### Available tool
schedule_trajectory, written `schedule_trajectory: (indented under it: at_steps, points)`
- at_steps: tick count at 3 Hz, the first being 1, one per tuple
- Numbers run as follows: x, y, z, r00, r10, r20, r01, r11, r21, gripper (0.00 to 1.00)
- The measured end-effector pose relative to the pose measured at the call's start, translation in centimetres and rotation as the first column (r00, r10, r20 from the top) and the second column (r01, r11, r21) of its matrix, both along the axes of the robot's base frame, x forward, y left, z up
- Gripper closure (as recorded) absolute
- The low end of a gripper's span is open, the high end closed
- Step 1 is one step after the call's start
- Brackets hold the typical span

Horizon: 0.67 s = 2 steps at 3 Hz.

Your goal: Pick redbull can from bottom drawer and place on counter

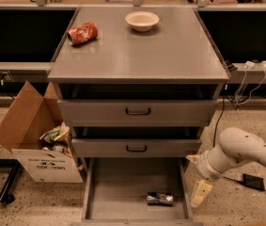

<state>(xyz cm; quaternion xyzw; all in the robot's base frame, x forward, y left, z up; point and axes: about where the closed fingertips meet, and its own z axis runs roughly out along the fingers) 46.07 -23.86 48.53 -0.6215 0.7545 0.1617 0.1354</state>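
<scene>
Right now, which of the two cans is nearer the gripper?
The redbull can, in the open bottom drawer, with the gripper just outside its right wall; the orange-red can lies on the counter.

The redbull can point(160, 198) shows blue and silver against the grey bottom drawer point(123, 182). The cream claw point(201, 192) hangs at the can's 3 o'clock, on a white arm point(240, 149). The grey worktop point(170, 51) carries an orange-red can point(82, 33) and a cream bowl point(142, 20).
</scene>
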Motion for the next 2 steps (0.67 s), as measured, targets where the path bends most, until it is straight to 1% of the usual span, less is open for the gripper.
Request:
schedule_trajectory:
  at_steps: [1, 2]
  points:
    - [0.2, 2.0, -4.6, 0.9967, 0.077, -0.026, -0.077, 0.997, 0.013, 0.00]
    - [0.0, 4.1, -10.1, 0.9887, 0.141, -0.050, -0.140, 0.990, 0.027, 0.00]
